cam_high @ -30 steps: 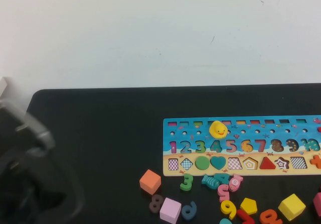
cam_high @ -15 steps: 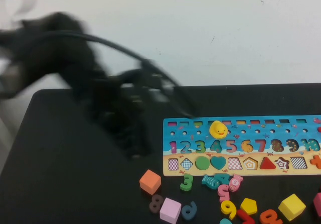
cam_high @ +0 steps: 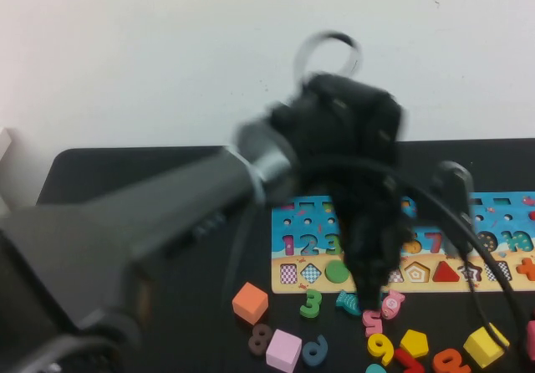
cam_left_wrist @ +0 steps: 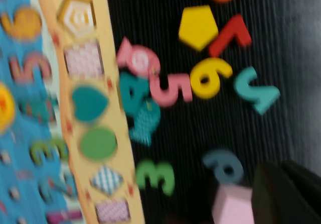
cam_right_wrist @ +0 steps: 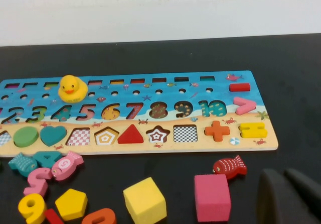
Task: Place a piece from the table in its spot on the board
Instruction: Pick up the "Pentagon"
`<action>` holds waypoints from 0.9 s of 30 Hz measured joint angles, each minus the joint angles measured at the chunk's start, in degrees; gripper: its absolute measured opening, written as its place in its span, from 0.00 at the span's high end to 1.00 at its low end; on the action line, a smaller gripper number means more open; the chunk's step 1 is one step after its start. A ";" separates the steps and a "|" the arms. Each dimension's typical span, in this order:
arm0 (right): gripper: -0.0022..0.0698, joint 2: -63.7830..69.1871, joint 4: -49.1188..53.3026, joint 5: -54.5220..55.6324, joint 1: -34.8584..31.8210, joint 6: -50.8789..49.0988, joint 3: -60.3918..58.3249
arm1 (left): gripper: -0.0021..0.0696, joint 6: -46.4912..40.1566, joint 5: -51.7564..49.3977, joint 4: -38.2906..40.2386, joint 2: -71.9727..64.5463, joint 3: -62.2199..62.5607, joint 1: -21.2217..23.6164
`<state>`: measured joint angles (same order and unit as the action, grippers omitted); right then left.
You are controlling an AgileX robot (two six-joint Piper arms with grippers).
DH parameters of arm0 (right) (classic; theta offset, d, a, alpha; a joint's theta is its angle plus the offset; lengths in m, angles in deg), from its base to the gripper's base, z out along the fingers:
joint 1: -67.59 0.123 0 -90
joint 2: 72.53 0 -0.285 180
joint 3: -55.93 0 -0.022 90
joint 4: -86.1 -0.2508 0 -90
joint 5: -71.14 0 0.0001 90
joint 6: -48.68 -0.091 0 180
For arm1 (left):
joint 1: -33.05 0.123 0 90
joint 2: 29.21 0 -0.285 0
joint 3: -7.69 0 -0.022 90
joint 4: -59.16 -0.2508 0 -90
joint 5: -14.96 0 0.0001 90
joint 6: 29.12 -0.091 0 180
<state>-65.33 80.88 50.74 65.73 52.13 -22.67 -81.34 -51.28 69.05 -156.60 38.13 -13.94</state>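
pentagon piece (cam_high: 415, 342) lies flat on the black bench (cam_high: 150, 222), just in front of the board (cam_high: 493, 235), beside the yellow 9 (cam_high: 380, 347). its place (cam_high: 416, 271) sits bare in the tan strip. left hand (cam_high: 374, 277), empty with fingers closed, hangs over the board's near edge. right hand (cam_right_wrist: 291, 196) hovers well above the bench; cannot tell its opening.

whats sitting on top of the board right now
A yellow rubber duck sits on the board, above numbers 4 and 5. In the high view the left arm hides it, its shut left hand hanging over the shape row. The right hand is parked off the board.
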 joint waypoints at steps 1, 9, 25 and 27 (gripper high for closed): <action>0.94 0.00 0.00 0.00 0.00 0.00 0.00 | 0.97 0.00 0.97 -0.90 -0.42 0.00 -1.34; 0.94 0.00 0.00 -0.10 0.00 -0.38 0.00 | 0.94 7.56 5.42 -2.17 -5.27 0.00 -5.80; 0.94 0.00 0.00 -0.10 0.00 -0.74 0.00 | 0.35 13.49 19.82 0.16 -12.69 0.35 -6.01; 0.94 0.00 0.00 -0.10 0.00 -0.74 0.00 | 0.38 14.16 20.51 0.39 -13.49 0.44 -6.11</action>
<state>-65.33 80.88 50.64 65.73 51.39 -22.67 -67.18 -30.77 69.45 -170.09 38.56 -20.06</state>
